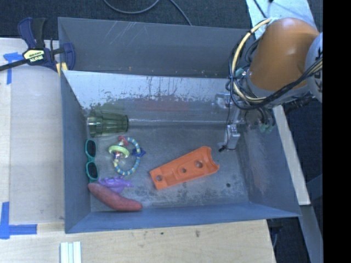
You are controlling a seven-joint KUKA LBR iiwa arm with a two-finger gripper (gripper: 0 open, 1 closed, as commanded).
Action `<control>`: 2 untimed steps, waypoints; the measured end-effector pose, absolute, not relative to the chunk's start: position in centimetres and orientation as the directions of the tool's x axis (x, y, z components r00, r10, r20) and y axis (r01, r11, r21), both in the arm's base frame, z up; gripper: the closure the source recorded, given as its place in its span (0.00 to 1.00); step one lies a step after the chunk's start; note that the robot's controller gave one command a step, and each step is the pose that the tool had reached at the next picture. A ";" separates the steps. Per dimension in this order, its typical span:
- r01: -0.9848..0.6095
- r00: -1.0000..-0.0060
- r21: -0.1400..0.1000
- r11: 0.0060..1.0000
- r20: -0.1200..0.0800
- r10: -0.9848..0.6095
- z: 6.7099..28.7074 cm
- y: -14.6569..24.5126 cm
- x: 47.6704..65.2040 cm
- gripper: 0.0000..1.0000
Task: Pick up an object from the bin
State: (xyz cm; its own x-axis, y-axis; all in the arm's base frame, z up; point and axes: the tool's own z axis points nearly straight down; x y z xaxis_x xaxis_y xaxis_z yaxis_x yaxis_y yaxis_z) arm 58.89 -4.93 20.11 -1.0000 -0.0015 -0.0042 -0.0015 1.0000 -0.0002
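The gripper [231, 137] hangs low in the right part of the grey metal bin [164, 48], under the arm's rounded orange cover [279, 51] and a bundle of looped cables [241, 75]. Whether it is released or clenched cannot be told from this angle, and nothing can be seen held in it.

The thing nearest to it is a flat, elongated orange plastic piece [184, 169], which lies on the bin floor a little right of centre. It lies at a slant, with its right end higher in the view than its left. It has rounded corners, a raised lip at its right end and three small round holes in a row along its length. The gripper is just beside that upper right end; whether it touches the piece cannot be told.

The other things lie well apart from the gripper, on the left side of the floor, one of each:
- a translucent green plastic cup [107, 125] lying on its side near the back wall;
- below it, a pair of teal sunglasses [90, 159] with dark lenses, close to the left wall;
- just right of the glasses, a ring-shaped toy of many-coloured beads [125, 155];
- below that, a small purple plastic piece [115, 183];
- touching it, a long reddish-brown rounded thing [115, 199] in the front left corner.

That makes six loose things in all.
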 end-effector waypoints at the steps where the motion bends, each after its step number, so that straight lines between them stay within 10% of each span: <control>1: -0.002 -1.000 0.000 1.000 -0.004 -0.002 20.1 -4.9 58.9 0.00; 2: -0.009 -1.000 -0.001 1.000 -0.006 -0.009 19.9 -4.8 58.8 0.00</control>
State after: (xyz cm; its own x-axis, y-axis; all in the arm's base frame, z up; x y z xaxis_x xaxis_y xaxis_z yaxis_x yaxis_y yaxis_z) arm 58.79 -4.83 19.90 -0.9999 -0.0088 -0.0057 -0.0088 1.0000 -0.0007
